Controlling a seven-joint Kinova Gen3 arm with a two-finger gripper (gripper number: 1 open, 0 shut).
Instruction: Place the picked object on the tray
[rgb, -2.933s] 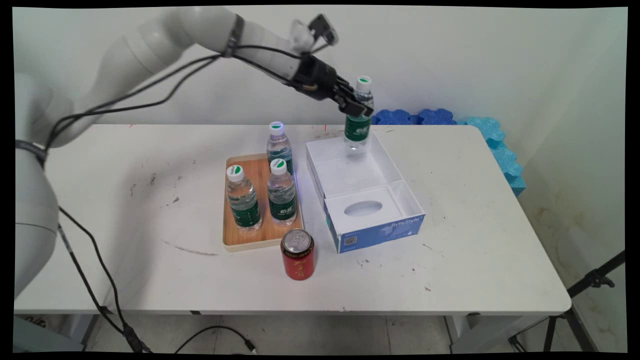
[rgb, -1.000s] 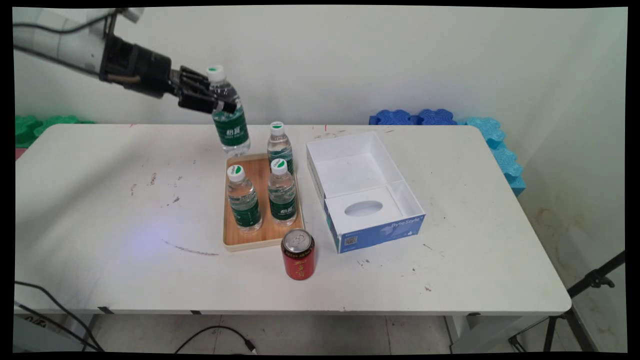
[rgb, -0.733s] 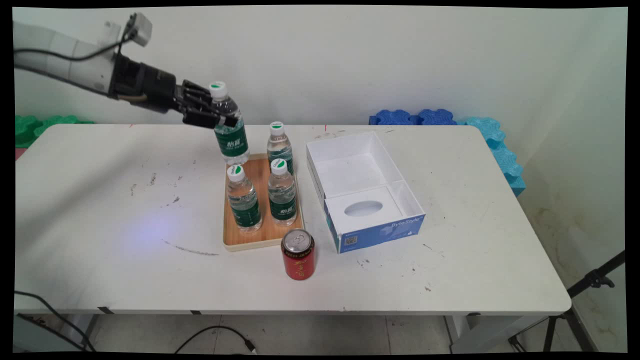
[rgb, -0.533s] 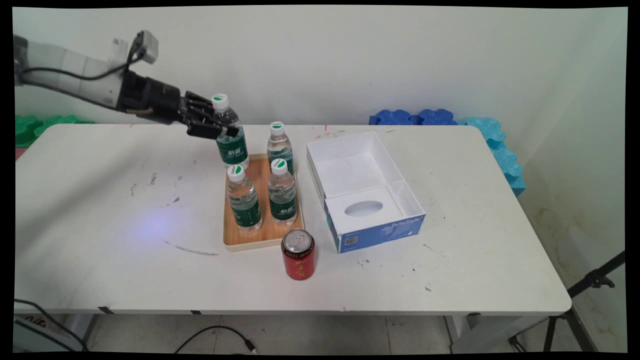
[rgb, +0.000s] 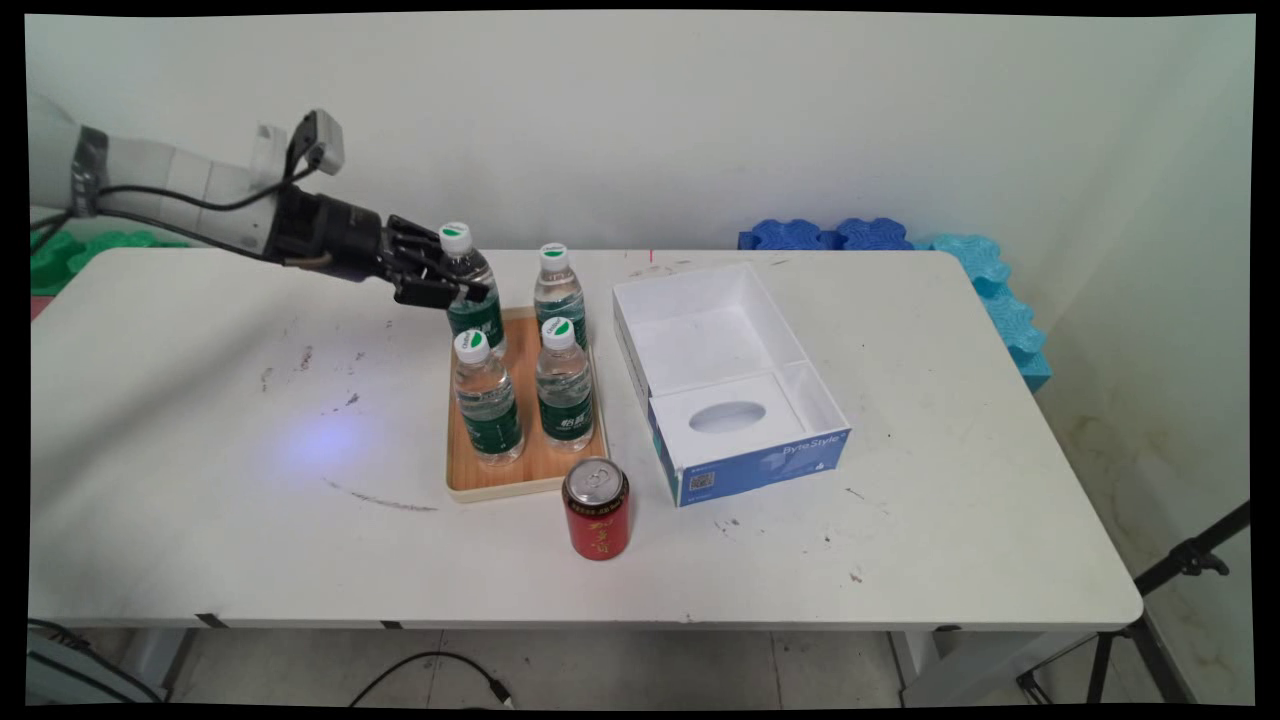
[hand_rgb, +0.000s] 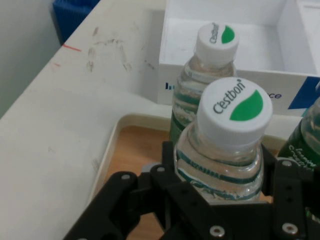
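Ribbed clear plastic bottle (rgb: 470, 290) in black gripper (rgb: 440, 282) over wooden tray (rgb: 520, 475)

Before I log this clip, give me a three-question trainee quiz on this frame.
1. True or false: the gripper is shut on a bottle.
2. How many bottles are over or on the tray, the held one included? A) two B) three C) four
3. Fill in: the red can stands on the table just off the tray's ____ edge.

Key: 1 true. 2 C: two near bottles, one far bottle, plus the held one. 3 near.
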